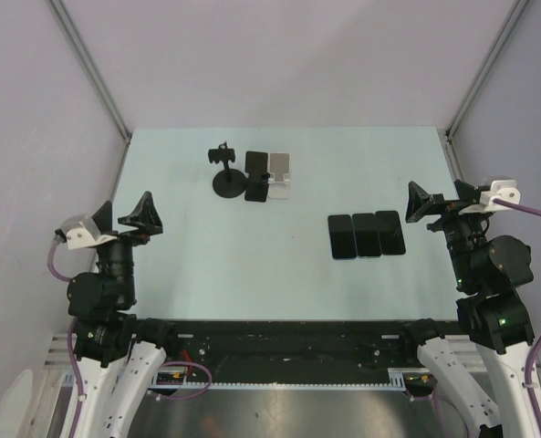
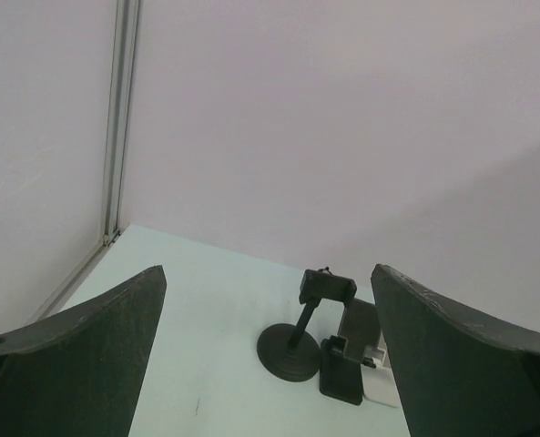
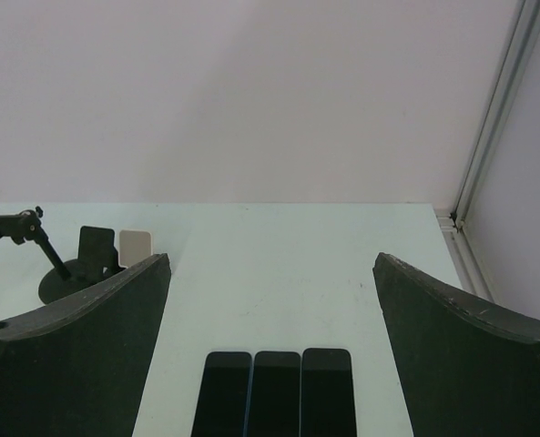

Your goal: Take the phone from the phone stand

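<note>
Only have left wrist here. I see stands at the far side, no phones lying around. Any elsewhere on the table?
Observer: Yes, three dark flat phones lie side by side right of centre on the pale green table, apart from the stands.
Operator: Where's the right tool?
Observer: The right tool is open, hovering at the table's right edge beside those phones, touching nothing.
Operator: My own finger hides the white stand.
Observer: The silver-white stand is last in the row, right of the black rectangular stand and the black round-base clamp stand.
</note>
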